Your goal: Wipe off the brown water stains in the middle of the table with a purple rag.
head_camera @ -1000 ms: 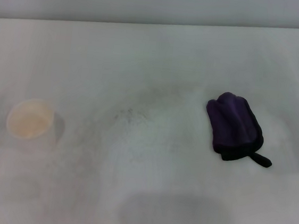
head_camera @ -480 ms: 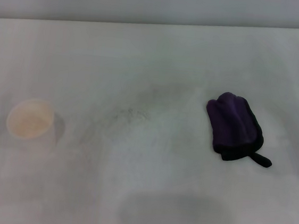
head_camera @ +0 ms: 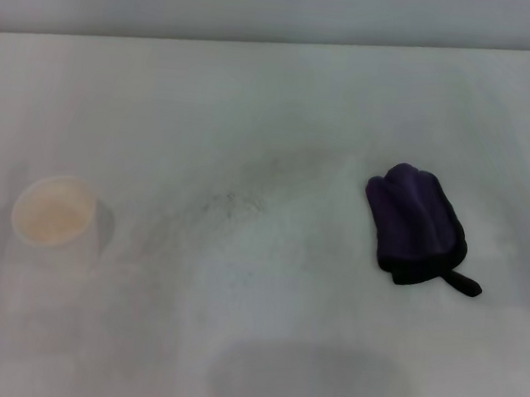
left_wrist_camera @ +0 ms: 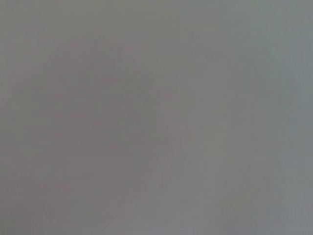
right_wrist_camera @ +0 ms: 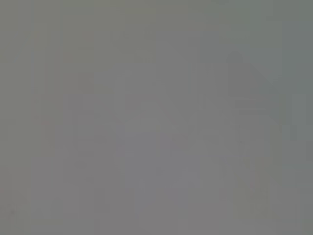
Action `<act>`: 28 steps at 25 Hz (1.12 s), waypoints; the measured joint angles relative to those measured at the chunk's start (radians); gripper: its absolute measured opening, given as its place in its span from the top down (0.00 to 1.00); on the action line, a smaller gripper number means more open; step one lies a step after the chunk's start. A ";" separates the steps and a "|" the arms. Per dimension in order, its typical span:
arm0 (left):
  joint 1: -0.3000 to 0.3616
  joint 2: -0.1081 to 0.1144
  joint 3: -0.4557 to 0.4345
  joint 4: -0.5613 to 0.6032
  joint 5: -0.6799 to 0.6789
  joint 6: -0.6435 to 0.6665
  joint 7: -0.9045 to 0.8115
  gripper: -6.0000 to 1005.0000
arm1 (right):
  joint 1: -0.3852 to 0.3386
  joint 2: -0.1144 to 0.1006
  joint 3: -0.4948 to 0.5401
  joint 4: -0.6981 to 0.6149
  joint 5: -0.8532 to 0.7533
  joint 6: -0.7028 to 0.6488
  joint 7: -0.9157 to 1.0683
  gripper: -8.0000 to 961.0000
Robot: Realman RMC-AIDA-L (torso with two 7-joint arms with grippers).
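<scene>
The purple rag [head_camera: 416, 224] lies bunched on the right half of the white table [head_camera: 285, 96] in the head view, with black edging and a short black loop tail [head_camera: 460, 282] pointing to the front right. No small tan-brown blot shows on the table. Only faint grey speckled smudges [head_camera: 231, 204] mark the middle. Neither gripper nor arm shows in the head view. Both wrist views show only a flat grey field, with no fingers and no objects.
A white paper cup [head_camera: 52, 211] with a tan inside stands at the left of the table. The table's far edge [head_camera: 281, 41] meets a grey wall. A soft dark shadow [head_camera: 307, 383] lies on the tabletop at the front middle.
</scene>
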 joint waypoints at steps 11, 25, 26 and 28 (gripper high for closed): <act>0.000 -0.002 0.000 -0.004 -0.003 0.000 0.000 0.13 | 0.006 0.001 0.000 0.021 0.003 0.000 -0.051 0.63; 0.009 -0.003 0.000 0.003 0.000 0.005 0.000 0.13 | 0.000 0.001 -0.006 0.035 -0.001 -0.001 -0.074 0.13; 0.010 -0.003 0.000 0.004 0.000 0.005 0.000 0.13 | 0.000 0.001 -0.006 0.035 -0.001 -0.001 -0.074 0.13; 0.010 -0.003 0.000 0.006 0.000 0.006 0.000 0.13 | 0.001 0.001 -0.007 0.036 -0.001 -0.001 -0.076 0.12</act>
